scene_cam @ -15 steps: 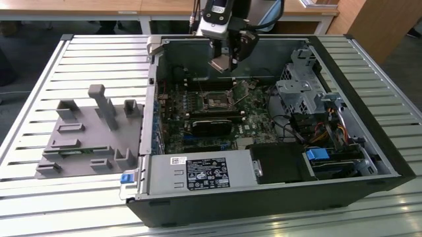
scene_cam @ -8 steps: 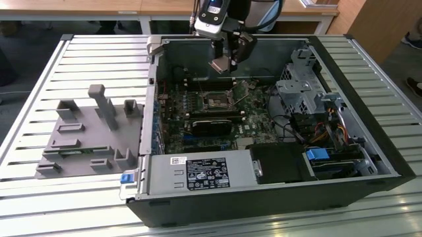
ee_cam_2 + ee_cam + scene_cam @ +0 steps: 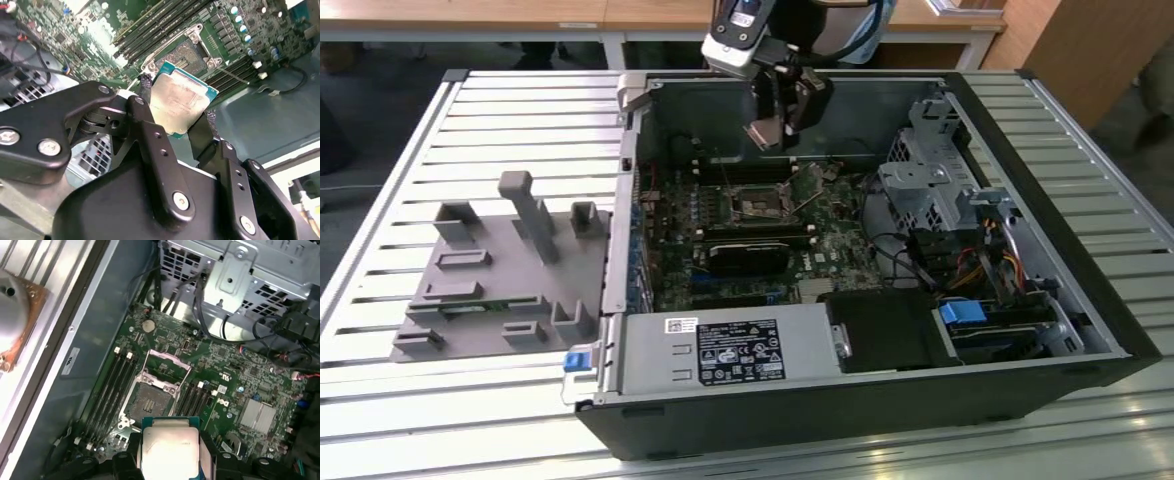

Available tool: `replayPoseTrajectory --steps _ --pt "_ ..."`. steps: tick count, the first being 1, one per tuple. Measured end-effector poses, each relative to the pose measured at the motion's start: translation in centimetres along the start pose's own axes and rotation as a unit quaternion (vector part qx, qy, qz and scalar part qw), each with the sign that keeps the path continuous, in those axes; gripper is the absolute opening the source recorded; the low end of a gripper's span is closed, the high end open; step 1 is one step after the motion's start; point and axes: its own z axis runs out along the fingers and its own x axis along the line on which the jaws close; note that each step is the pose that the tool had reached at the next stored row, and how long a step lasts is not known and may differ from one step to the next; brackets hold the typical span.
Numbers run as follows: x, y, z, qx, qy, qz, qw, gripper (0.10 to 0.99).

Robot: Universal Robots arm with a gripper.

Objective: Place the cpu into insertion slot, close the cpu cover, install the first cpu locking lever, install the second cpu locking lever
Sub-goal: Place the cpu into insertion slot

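The cpu is held by two opposite edges between the two black fingers, which are closed on it. Its silvery-grey top is seen in both wrist views. In the exterior view the cpu is seen tilted in the air inside the open computer case, over its far part and clear of the motherboard.

The slot is seen on the green motherboard with its dark centre exposed, and the cpu is apart from it, not touching. The cover is stood open, raised from the slot's edge on the side away from the cpu, so that the board is seen through its cut-out centre. Rows of long memory sockets are set along both sides of the slot.

In the exterior view the case is laid on its side on a slatted metal table. A grey moulded fixture is placed on the table just beside the case, at the exterior view's left. A labelled power supply is fitted along the case's near edge.
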Motion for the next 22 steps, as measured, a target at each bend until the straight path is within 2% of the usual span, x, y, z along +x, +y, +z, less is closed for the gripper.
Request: replayPoseTrajectory --steps 4,10,15,22 --pt "0.00 -0.01 0.12 -0.0003 -0.0025 0.036 0.9994 0.545" --pt "0.00 -0.02 0.25 -0.0007 -0.0063 0.084 0.9964 0.545" --pt "0.00 -0.02 0.36 -0.0009 -0.0095 0.123 0.9924 0.545" --pt "0.03 -0.02 0.55 -0.0009 -0.0139 0.169 0.9855 0.545"
